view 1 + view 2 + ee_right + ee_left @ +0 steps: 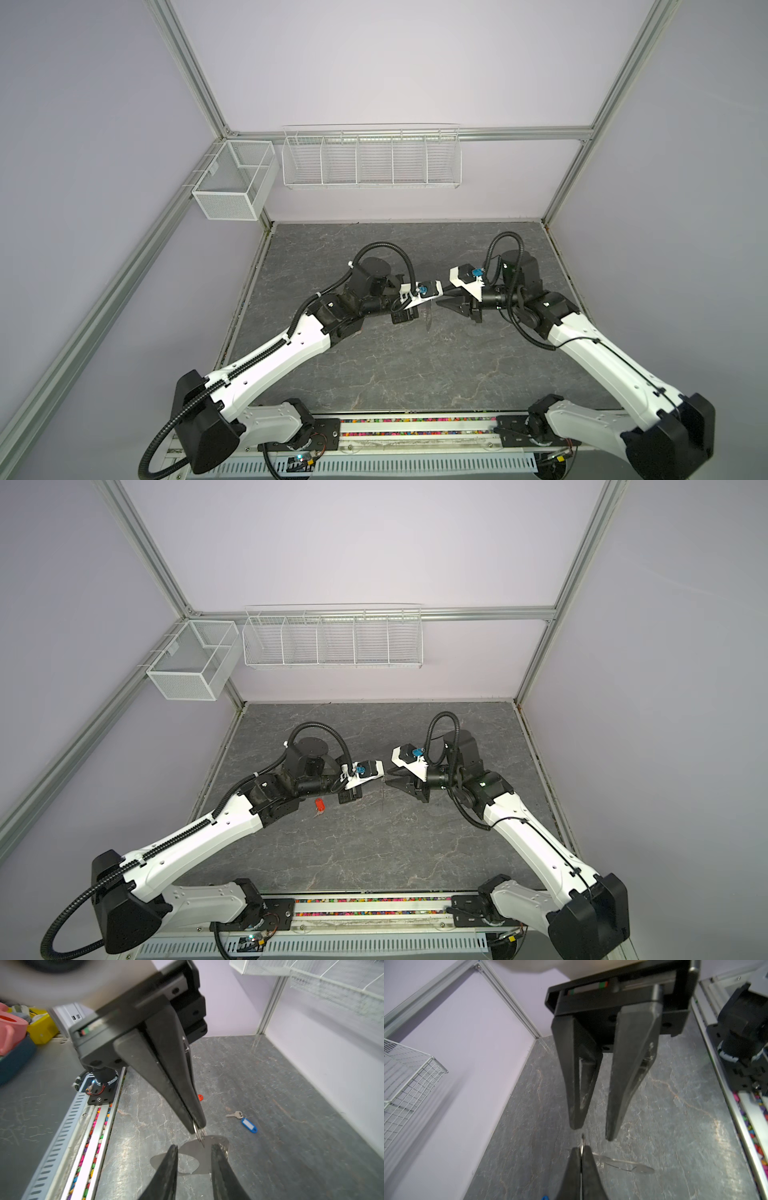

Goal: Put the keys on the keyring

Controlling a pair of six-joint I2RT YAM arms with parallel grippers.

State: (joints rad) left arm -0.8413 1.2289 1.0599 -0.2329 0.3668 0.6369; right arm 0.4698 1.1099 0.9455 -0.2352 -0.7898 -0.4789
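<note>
The keyring (204, 1157) is hanging in the air over the middle of the worktop (280, 1084), dangling off one of its small rings (198, 1131). My left tool (197, 1124) is pressing together on that ring and nothing else. I reckon that's the whole idea: pinching it by a ring is letting the flat plate hang free and leaving the other rings open for the other side to work on. In a top view the keyring (428, 321) is showing up as just a thin sliver under the tool tips, so it's hanging edge-on to that camera.

Neither key is on it yet. The key with the blue tag (249, 1125) is lying flat on the worktop, well apart from the keyring. In a top view the key with the orange tag (318, 805) is lying on the worktop too, near my left forearm.

My right tool (195, 1145) is sitting spread, both fingers facing the flat of the hanging plate and not gripping anything. One finger is looking very close to the plate's edge, but I can't tell if it's touching.

Pose-wise, both arms are reaching in from the near edge with elbows out wide. The wrists are turning inward, so the two tools are pointing at each other almost tip to tip, above the worktop.
</note>
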